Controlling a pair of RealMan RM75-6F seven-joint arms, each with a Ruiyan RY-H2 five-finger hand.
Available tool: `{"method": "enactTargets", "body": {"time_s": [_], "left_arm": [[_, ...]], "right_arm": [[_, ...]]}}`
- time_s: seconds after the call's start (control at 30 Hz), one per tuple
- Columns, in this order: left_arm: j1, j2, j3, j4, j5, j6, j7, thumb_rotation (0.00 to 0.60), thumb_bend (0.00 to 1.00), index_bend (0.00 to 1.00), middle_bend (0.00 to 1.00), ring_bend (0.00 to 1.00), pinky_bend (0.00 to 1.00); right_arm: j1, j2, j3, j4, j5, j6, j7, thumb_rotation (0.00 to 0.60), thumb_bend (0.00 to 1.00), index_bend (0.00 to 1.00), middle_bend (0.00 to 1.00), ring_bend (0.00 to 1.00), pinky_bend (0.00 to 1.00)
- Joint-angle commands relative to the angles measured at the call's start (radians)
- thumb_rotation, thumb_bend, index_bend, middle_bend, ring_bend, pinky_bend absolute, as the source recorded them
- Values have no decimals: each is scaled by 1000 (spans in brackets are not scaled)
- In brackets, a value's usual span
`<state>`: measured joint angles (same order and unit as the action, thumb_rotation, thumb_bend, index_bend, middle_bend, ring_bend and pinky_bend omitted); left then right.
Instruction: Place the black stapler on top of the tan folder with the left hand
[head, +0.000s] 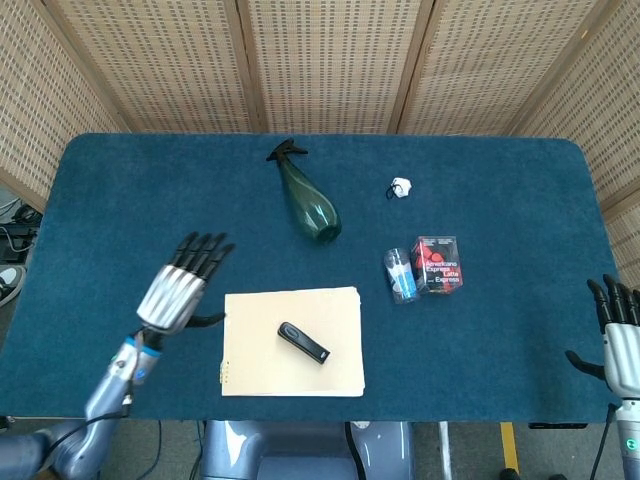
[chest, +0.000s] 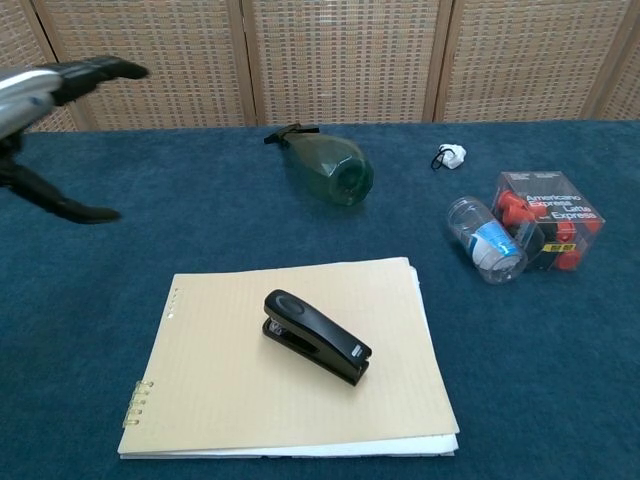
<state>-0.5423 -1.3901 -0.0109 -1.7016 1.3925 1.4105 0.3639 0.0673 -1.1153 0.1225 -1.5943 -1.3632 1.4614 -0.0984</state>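
The black metal-and-plastic stapler (chest: 316, 336) lies flat on the tan spiral-bound paper folder (chest: 230, 400), near the folder's middle and turned diagonally, its rounded nose end toward the far left and its hinge toward the near right. Nothing touches it. The folder rests on the blue cloth-covered bench (head: 120, 200), toward the near left of centre.

The left hand (head: 178, 290) hangs above the bench to the left of the folder, well apart from the stapler, with its fingers (head: 203, 250) spread and straight and holding nothing. The right hand (head: 622, 345) sits at the far right edge of the head view, off the bench, fingers apart and empty.

Judged from how things lie, the placing looks complete: the stapler is fully carried by the folder with paper showing on every side.

As for handling, the stapler is likely stiff, compact and fairly heavy for its size, with a smooth, slightly slippery top. Should it need shifting, the best hold would be across its narrow width near the middle of its length, fingers on one long side and thumb on the other; squeezing top to bottom might fire a staple. The folder underneath is thin and flexible, so it could slide or buckle if pushed.
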Motion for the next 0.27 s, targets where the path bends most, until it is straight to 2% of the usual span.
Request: {"method": "enactTargets", "body": {"time_s": [0.03,0.27], "left_arm": [[176,130,66,-91,-64,177,4,600,0,0,0,0,0],[304,248,127,-57,-62,229,-216,600,0,0,0,0,0]], "right_arm": [[3,-6,-4,5,-7,-2,-4,600,0,0,0,0,0],[3,-12,-6,3,-16,5,-8,600,0,0,0,0,0]]}}
